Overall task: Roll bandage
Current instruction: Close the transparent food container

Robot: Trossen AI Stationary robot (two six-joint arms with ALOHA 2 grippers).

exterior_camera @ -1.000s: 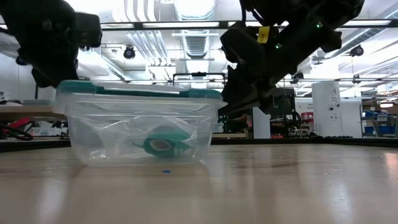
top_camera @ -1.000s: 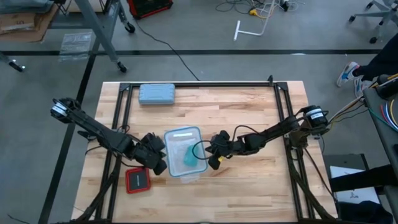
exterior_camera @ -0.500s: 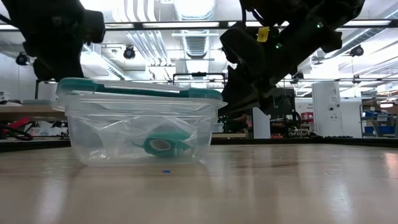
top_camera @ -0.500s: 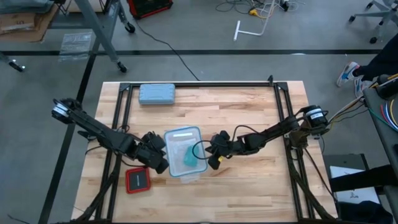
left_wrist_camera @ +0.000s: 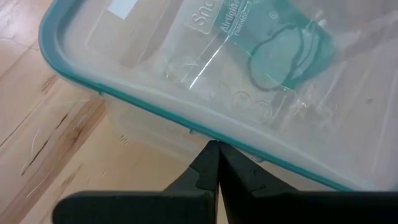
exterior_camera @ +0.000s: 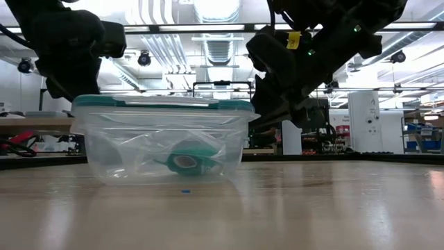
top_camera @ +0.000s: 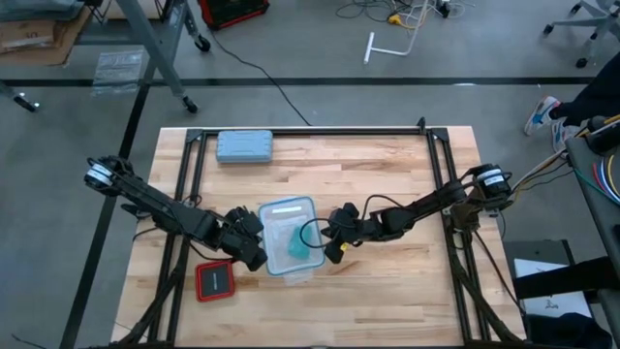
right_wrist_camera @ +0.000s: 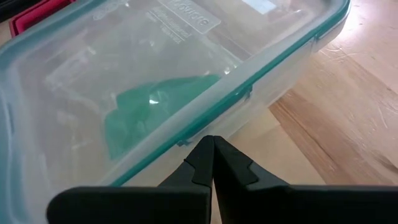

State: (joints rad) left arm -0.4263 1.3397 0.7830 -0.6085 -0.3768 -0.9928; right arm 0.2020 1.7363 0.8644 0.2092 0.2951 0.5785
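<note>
The bandage [exterior_camera: 186,161] lies as a teal-green roll on the floor of a clear plastic container [top_camera: 288,274] with a teal-rimmed lid [exterior_camera: 163,103]. The lid is seated level, so the roll is enclosed and visible only through the walls and lid. The container stands mid-surface [top_camera: 387,174] between the two arms.

The left gripper [left_wrist_camera: 214,149] sits at one long side of the container, fingers pressed together, tips touching the lid rim. The right gripper [right_wrist_camera: 210,144] sits at the opposite side, fingers likewise pressed together, tips at the rim beside a lid tab. This opposed placement probably serves to press or hold the lid edge from both sides while bracing the container against sliding.

Embossed lid lettering is partly readable: "Sn" and "Airtight" in the left wrist view; the remainder is illegible. A white label on the lid is unreadable.

A grey-blue case [top_camera: 244,146] and a red-edged black square item [top_camera: 214,281] lie apart from the container.
</note>
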